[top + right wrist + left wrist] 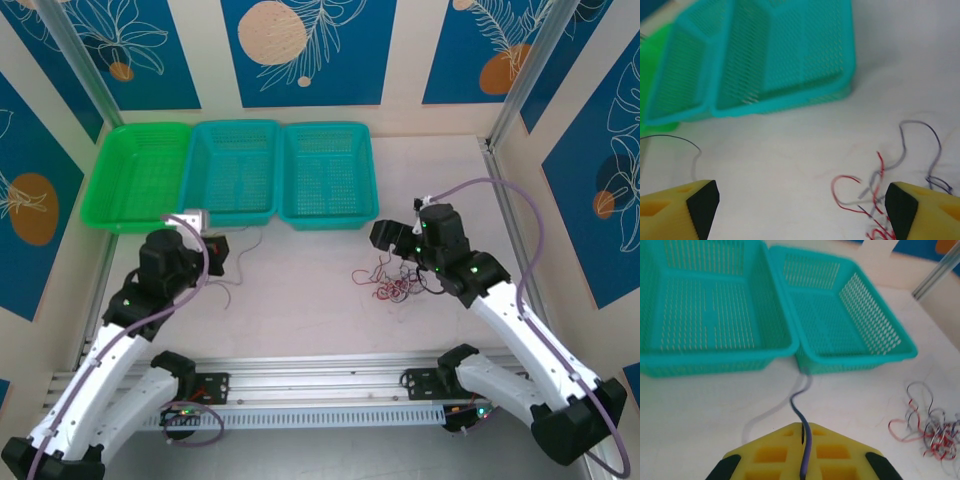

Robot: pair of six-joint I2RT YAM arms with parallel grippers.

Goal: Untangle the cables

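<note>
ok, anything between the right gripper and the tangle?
Nothing visible. The open right gripper hangs by the tangle on bare table. The baskets sit farther back. The left gripper is shut on a single wire, off to the side.

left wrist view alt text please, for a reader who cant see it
The left fingers, yellow and closed, pinch a thin dark cable that trails over the white table toward two teal baskets. A tangle of red and grey cables lies at right.
</note>
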